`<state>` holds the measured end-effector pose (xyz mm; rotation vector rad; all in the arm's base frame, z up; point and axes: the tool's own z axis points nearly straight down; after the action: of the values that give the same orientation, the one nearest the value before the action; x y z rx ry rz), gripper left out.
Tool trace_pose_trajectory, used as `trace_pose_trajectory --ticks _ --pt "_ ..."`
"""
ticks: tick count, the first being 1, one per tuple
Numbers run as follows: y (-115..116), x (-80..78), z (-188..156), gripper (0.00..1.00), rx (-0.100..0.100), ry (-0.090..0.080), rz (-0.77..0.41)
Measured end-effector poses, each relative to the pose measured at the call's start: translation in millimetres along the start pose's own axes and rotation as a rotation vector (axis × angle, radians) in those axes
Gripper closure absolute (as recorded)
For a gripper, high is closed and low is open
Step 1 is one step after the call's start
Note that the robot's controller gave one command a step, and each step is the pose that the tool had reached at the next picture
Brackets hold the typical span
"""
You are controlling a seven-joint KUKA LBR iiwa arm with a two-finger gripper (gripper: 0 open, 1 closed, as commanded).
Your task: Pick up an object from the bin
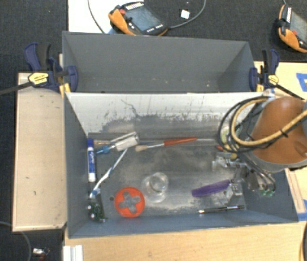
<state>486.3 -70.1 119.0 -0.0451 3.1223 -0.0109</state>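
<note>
My gripper [232, 179] hangs low over the right part of the bin floor, under the arm's orange cover. A purple, elongated thing [208, 190] lies just left of it, and its right end reaches under the gripper. Whether the two touch is hidden. A thin black pen [221, 209] lies along the front wall just below the purple thing. A paintbrush [167, 142] with an orange-red handle lies across the back of the floor, its handle tip pointing toward the gripper.
A clear plastic cup [156, 185] and an orange round disc [129, 201] sit at front centre-left. A blue marker [91, 159] lies along the left wall, with a white cable [107, 173] running to a green connector [96, 211] in the front left corner.
</note>
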Motion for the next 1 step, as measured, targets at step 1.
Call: trace_pose_trajectory --ticks 1 --pt "26.4 -0.8 18.7 0.0 -0.006 0.018 -0.022"
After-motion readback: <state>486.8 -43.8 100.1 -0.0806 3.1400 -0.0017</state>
